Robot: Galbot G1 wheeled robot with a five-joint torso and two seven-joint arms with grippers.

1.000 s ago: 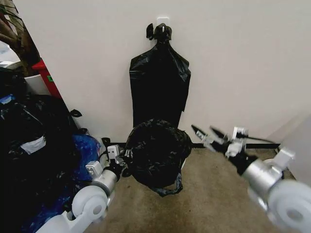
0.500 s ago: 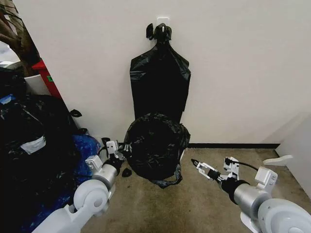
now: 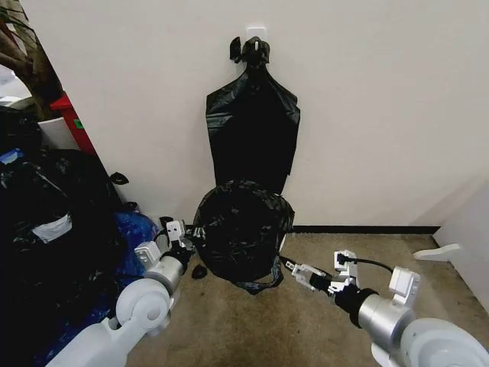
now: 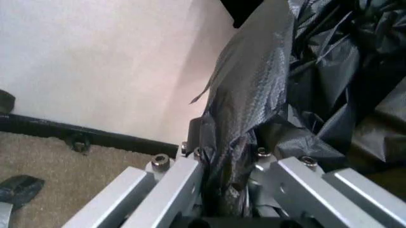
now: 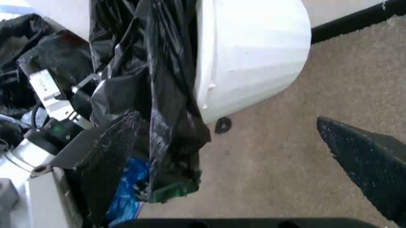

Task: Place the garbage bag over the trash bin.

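The black garbage bag (image 3: 243, 233) is draped over the trash bin, covering nearly all of it in the head view. My left gripper (image 3: 183, 235) is at the bag's left edge, shut on a fold of the black plastic (image 4: 244, 109). My right gripper (image 3: 290, 267) is low, just off the bag's lower right side, and stands open. In the right wrist view its two dark fingers (image 5: 108, 156) spread wide with carpet between them. Ahead of them are the white trash bin (image 5: 250, 52) and the bag (image 5: 159, 85) hanging down its side.
A flat bunch of black bags (image 3: 252, 130) hangs from a wall hook right behind the bin. A heap of black bags (image 3: 46, 222) and a blue bag (image 3: 136, 229) crowd the left. A small black scrap (image 3: 199, 271) lies on the carpet. A white object (image 3: 437, 251) lies far right.
My right arm has dropped from beside the bag's top and swung left, now low by its lower right side. The bag has settled a little. My left gripper keeps its hold.
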